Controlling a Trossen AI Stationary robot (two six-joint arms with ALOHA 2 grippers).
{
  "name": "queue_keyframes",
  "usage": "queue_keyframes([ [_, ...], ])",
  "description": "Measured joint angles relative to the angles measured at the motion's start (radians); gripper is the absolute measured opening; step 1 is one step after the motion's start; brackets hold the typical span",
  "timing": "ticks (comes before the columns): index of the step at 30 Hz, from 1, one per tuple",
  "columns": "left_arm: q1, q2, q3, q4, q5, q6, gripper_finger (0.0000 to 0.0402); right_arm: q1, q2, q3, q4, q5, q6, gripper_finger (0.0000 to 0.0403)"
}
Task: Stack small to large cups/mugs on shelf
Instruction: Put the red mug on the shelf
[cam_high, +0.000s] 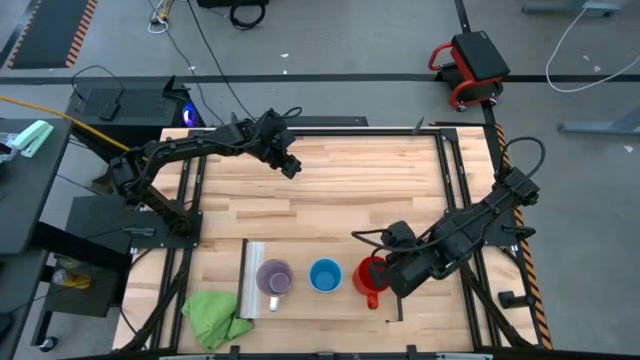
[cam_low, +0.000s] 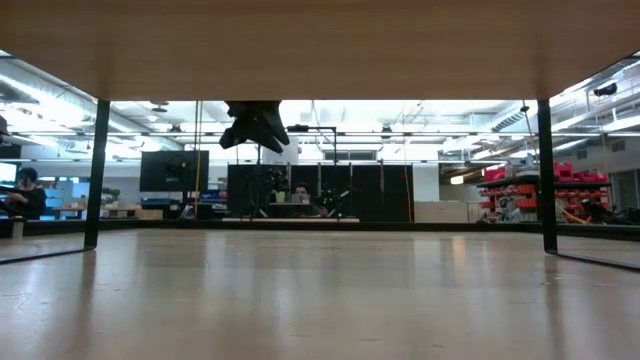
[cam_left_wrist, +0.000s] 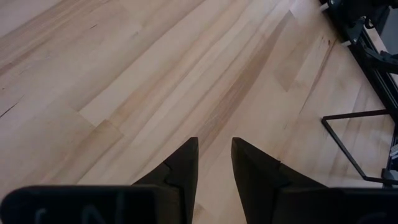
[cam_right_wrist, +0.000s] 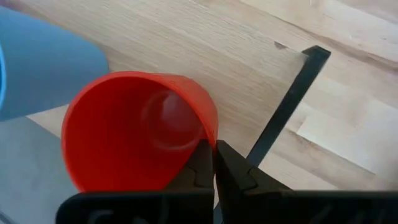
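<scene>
Three mugs stand in a row on the light-wood shelf (cam_high: 310, 302) near the table's near edge: pale purple (cam_high: 273, 278), bright blue (cam_high: 325, 275), red (cam_high: 369, 277). The shelf's silvery strip (cam_high: 253, 280) is beside the purple mug, and its dark strip (cam_high: 400, 305) is past the red one. My right gripper (cam_high: 386, 274) is at the red mug's right side, shut on it. In the right wrist view the red mug (cam_right_wrist: 134, 134) fills the middle, with the blue mug (cam_right_wrist: 40, 62) beside it. My left gripper (cam_high: 291, 166) hovers open over the far part of the table, away from the mugs. My right gripper holds the red mug by its rim (cam_right_wrist: 209, 138) on the side toward the table's right. The wall is pinched with one finger (cam_right_wrist: 200, 169) inside the mug and the other outside. The fingers come slanting down from the right. Whether the mug's base is on the shelf cannot be told.
A crumpled green cloth (cam_high: 215, 315) lies at the shelf's left near corner. Black frame rails (cam_high: 452, 170) run along the table's sides. Bare tabletop (cam_high: 350, 190) lies between the two arms. In the low view a gripper (cam_low: 256, 124) hangs over the table, with the room behind it.
</scene>
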Motion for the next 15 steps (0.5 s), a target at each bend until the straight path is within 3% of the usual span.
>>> queue_keyframes([
  [15, 0.000, 0.000, 0.000, 0.000, 0.000, -0.018, 0.0105, 0.000, 0.013, 0.000, -0.002, 0.035, -0.055, 0.0007],
])
